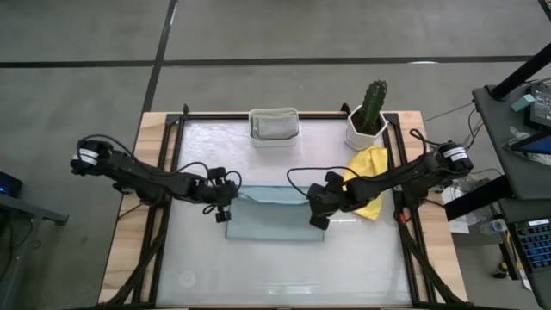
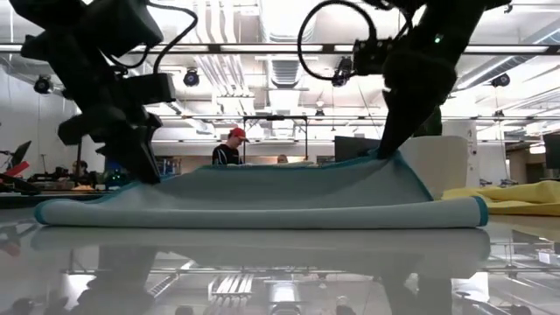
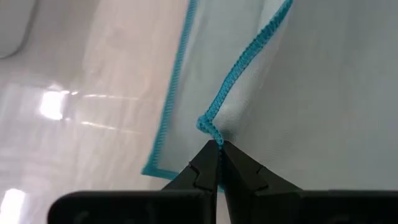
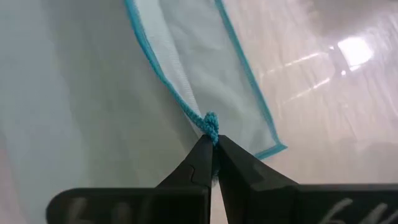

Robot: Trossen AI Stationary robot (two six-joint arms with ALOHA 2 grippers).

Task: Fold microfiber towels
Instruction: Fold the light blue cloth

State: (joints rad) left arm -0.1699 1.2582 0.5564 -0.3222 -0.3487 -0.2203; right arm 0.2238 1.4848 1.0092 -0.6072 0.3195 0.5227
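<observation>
A pale blue-grey microfiber towel (image 1: 275,222) with teal stitched edges lies in the middle of the table, with part of it raised over the rest. My left gripper (image 1: 225,203) is shut on its left raised corner. My right gripper (image 1: 317,212) is shut on its right raised corner. In the low view the towel (image 2: 262,197) runs between the two grippers, higher on the right. A yellow towel (image 1: 367,191) lies crumpled on the table under my right arm. Another cloth (image 1: 274,123) sits in the white tub (image 1: 274,140) at the far edge. My left gripper pinches a teal-stitched corner (image 3: 213,132) of the towel between its two fingertips, slanting down from the table's left. That corner is raised a little; the cloth below it rests on the table. My right gripper pinches the other raised corner (image 4: 210,126), bunched at the fingertips, slanting down from the table's right. The corner (image 2: 395,157) is lifted above the lower layer, and the cloth slopes from it toward the other gripper.
A cactus in a white pot (image 1: 368,120) stands at the far right, next to the yellow towel. A black frame (image 1: 176,129) runs along the table's left, far and right sides. A person (image 2: 232,149) shows in the room beyond.
</observation>
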